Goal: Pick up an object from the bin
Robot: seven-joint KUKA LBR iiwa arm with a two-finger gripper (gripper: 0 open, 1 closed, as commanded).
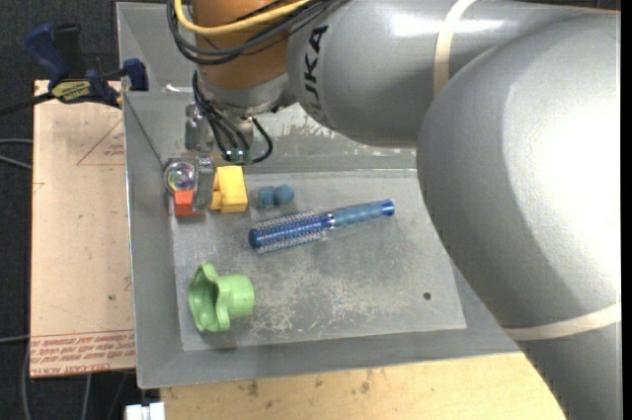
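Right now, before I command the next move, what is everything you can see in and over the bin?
hairbrush: one, blue, middle of the bin floor, lying flat, handle pointing right.
cup-like piece: one, green, near left corner.
block: one, yellow, far left of the floor.
lump: one, small, blue-grey, just right of the block.
orange piece: one, orange with a clear shiny top, far left by the wall.
bin: one, grey metal.
arm: one, silver, orange wrist cover, reaching in from the right, tip down between the orange piece and the block.
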